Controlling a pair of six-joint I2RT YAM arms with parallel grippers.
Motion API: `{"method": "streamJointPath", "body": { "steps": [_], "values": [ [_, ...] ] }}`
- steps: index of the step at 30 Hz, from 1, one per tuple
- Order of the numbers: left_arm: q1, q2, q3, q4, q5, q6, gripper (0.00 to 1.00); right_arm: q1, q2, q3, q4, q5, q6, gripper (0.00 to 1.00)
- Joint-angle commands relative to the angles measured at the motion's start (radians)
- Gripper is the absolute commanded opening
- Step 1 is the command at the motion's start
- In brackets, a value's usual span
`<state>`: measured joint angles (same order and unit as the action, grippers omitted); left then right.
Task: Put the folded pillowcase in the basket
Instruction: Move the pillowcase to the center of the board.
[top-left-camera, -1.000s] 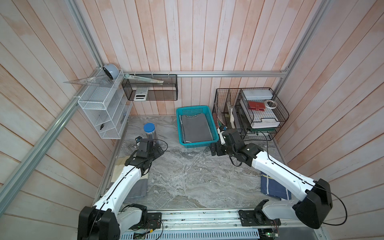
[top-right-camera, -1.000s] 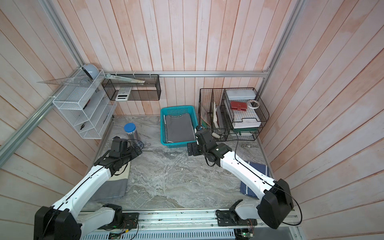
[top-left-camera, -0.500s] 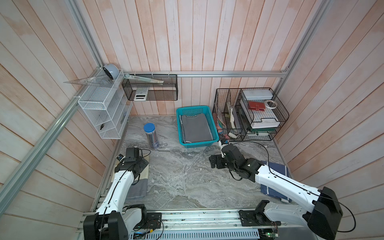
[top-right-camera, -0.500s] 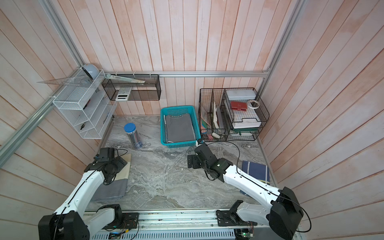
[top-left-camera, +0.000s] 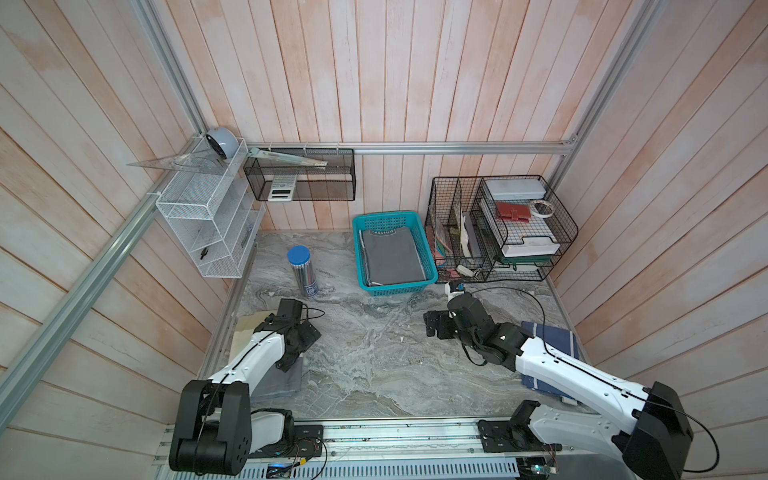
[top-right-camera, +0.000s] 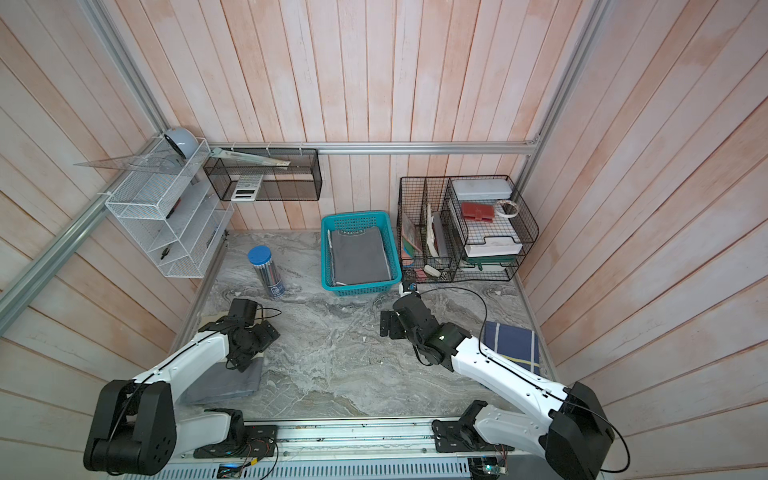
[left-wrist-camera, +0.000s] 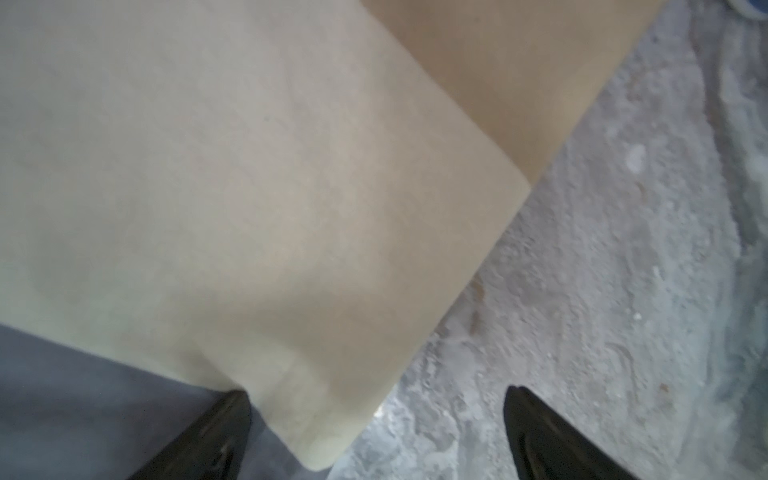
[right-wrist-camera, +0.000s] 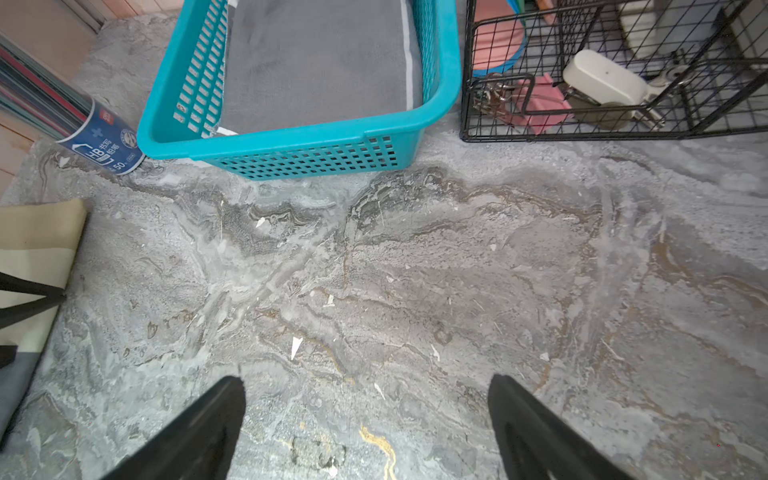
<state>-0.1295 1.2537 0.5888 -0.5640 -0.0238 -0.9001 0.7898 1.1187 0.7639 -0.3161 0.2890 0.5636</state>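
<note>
Inside the basket (top-left-camera: 392, 287), folded pillowcase (top-left-camera: 392, 257); left claw (left-wrist-camera: 376, 392) and right claw (right-wrist-camera: 365, 377) wide (empty).

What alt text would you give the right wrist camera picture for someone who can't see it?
A teal basket holding a folded grey pillowcase sits on a grey marbled tabletop, beyond the right gripper, whose black jaws stand open and empty. A black wire organizer stands beside the basket.
</note>
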Motion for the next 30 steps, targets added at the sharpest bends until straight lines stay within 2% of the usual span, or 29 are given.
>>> {"method": "streamJointPath", "body": {
  "steps": [1, 6, 10, 14, 16, 18, 20, 23, 25, 27, 30],
  "values": [
    [-0.078, -0.027, -0.081, 0.087, 0.019, -0.132, 1.0, 0.005, -0.027, 0.025, -0.041, 0.071, -0.015, 0.98],
    [-0.273, -0.073, -0.114, 0.154, -0.03, -0.248, 1.0, 0.006, -0.08, -0.018, -0.018, 0.089, 0.03, 0.98],
    [-0.441, -0.031, -0.079, 0.204, -0.049, -0.315, 1.0, 0.005, -0.105, -0.049, -0.01, 0.099, 0.069, 0.98],
    [-0.586, 0.007, 0.038, 0.123, -0.145, -0.31, 1.0, 0.005, -0.095, -0.039, -0.037, 0.102, 0.078, 0.98],
    [-0.61, -0.026, 0.074, 0.091, -0.185, -0.267, 1.0, 0.005, -0.092, -0.033, -0.041, 0.09, 0.074, 0.98],
    [-0.575, -0.064, 0.104, 0.043, -0.205, -0.181, 1.0, 0.006, -0.088, -0.029, -0.044, 0.082, 0.071, 0.98],
    [-0.496, -0.097, 0.125, -0.042, -0.212, -0.107, 1.0, 0.006, -0.081, -0.027, -0.042, 0.074, 0.071, 0.98],
    [-0.289, -0.159, 0.083, -0.077, -0.156, 0.0, 1.0, 0.005, -0.056, -0.024, -0.035, 0.054, 0.082, 0.98],
    [-0.188, -0.161, 0.065, -0.071, -0.131, 0.057, 1.0, 0.006, -0.035, -0.024, -0.024, 0.034, 0.091, 0.98],
    [-0.134, -0.122, 0.063, -0.069, -0.12, 0.096, 1.0, 0.006, -0.014, -0.024, -0.017, 0.017, 0.106, 0.97],
    [-0.117, -0.031, 0.065, -0.027, -0.084, 0.122, 1.0, 0.008, 0.013, -0.024, -0.004, -0.006, 0.12, 0.98]
  ]
}}
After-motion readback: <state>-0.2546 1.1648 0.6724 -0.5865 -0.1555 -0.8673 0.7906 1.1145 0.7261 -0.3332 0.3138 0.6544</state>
